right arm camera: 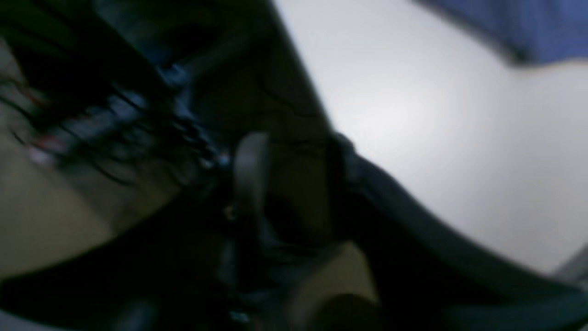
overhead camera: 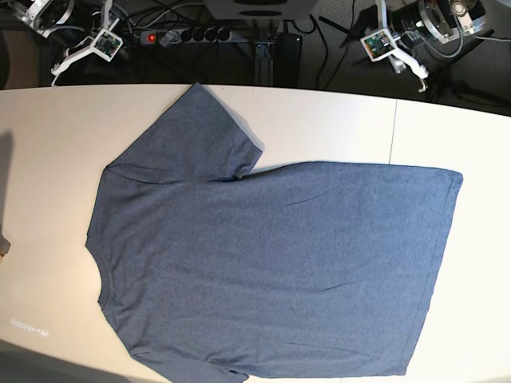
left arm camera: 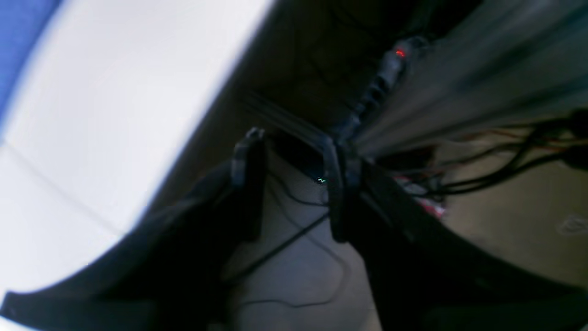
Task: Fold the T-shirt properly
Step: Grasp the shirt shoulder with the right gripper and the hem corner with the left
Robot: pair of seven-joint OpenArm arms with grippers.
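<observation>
The blue-grey T-shirt [overhead camera: 263, 263] lies spread flat on the white table [overhead camera: 335, 120], neck to the left, hem to the right and one sleeve [overhead camera: 192, 132] pointing toward the back. No lettering shows on the side facing up. Both arms hang behind the table's back edge, off the cloth. My left gripper [left arm camera: 291, 174] is open with nothing between its fingers, and a corner of the shirt [left arm camera: 18, 27] shows far off. The right wrist view is blurred. In it my right gripper [right arm camera: 294, 165] also stands open and empty, with the shirt [right arm camera: 528, 27] at the far corner.
A power strip [overhead camera: 184, 36] with a red light and loose cables [overhead camera: 335, 48] lie behind the table. A seam [overhead camera: 393, 136] runs across the tabletop on the right. A small printed mark [overhead camera: 28, 325] sits near the front left.
</observation>
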